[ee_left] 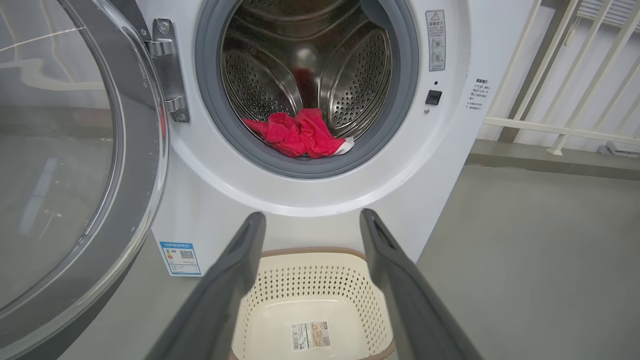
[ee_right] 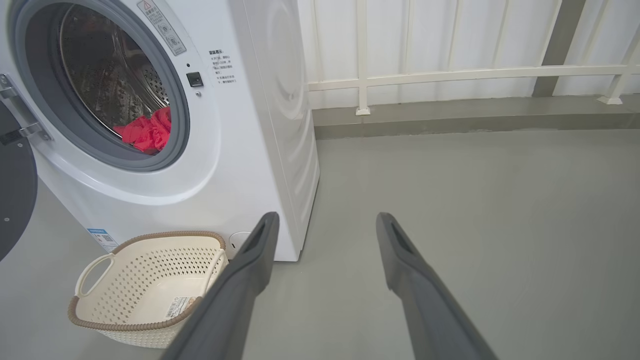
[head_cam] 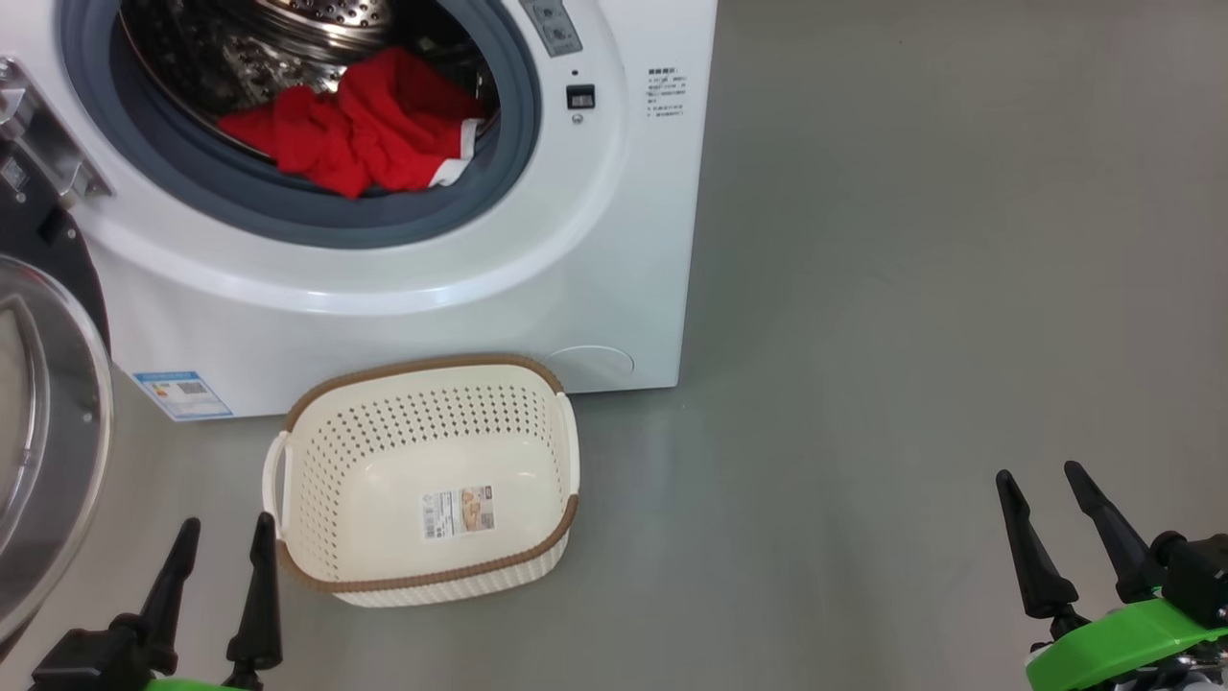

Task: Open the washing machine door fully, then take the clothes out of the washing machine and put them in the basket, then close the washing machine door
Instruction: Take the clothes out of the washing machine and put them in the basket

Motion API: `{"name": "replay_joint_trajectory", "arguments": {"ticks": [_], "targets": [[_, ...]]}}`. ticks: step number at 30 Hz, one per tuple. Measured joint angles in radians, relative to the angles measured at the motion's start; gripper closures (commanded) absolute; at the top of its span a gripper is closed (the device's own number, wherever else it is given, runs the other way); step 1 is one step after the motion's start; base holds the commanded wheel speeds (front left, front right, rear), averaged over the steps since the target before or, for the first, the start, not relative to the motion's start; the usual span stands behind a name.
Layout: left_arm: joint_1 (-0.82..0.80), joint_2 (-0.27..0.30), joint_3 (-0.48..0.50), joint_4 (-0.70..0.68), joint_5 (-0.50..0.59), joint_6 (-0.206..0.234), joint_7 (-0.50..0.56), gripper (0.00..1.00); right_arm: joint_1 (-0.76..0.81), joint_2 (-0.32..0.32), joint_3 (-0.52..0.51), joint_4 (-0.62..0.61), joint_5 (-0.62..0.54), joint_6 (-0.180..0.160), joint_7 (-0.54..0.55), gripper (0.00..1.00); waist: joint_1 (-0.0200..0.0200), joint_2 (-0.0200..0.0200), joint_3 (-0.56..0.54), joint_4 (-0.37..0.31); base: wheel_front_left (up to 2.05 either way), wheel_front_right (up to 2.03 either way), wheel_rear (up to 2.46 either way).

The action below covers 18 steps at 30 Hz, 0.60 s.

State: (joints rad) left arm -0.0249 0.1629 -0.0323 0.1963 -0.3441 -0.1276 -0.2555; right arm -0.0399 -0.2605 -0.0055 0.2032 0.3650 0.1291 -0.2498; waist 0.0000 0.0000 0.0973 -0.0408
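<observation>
Grey, smooth floor (head_cam: 911, 336) stretches across a plain room, with a white railing (ee_right: 450, 75) along the far wall. Toward the left of the head view stands the washing machine (head_cam: 614, 240), a white front-loader. The washing machine door (ee_left: 75, 175) stands wide open to the left on its metal hinge (ee_left: 167, 70), its clear glass bowl turned toward the robot. Inside the steel drum (ee_left: 260, 85), the clothes (head_cam: 365, 134) lie in a bright red heap with a strip of white trim. They rest at the front bottom of the drum, against the grey rubber seal (head_cam: 288, 216). The basket (head_cam: 422, 369), cream and perforated with a brown rim, sits on the floor just in front of the machine, below the drum opening. A paper label (head_cam: 458, 512) lies on its bottom. A small blue sticker (head_cam: 182, 393) marks the machine's lower left front. The left gripper (head_cam: 226, 523) is held up and back from the basket, pointing forward, its two dark fingers spread wide and holding nothing. The right gripper (head_cam: 1038, 472) hangs over the floor well to the right of the basket, its fingers also spread wide with nothing between them.
</observation>
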Motion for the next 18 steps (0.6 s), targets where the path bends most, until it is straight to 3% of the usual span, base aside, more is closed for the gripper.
{"name": "replay_joint_trajectory", "arguments": {"ticks": [18], "targets": [[-0.01, -0.007, 0.01, 0.006, 0.007, 0.0, 0.0, 0.0, -0.003, 0.0, 0.007, 0.0, 0.0, 0.0, 0.0, 0.0, 0.0, 0.0, 0.011, 0.006, 1.1, -1.2, 0.1]]}}
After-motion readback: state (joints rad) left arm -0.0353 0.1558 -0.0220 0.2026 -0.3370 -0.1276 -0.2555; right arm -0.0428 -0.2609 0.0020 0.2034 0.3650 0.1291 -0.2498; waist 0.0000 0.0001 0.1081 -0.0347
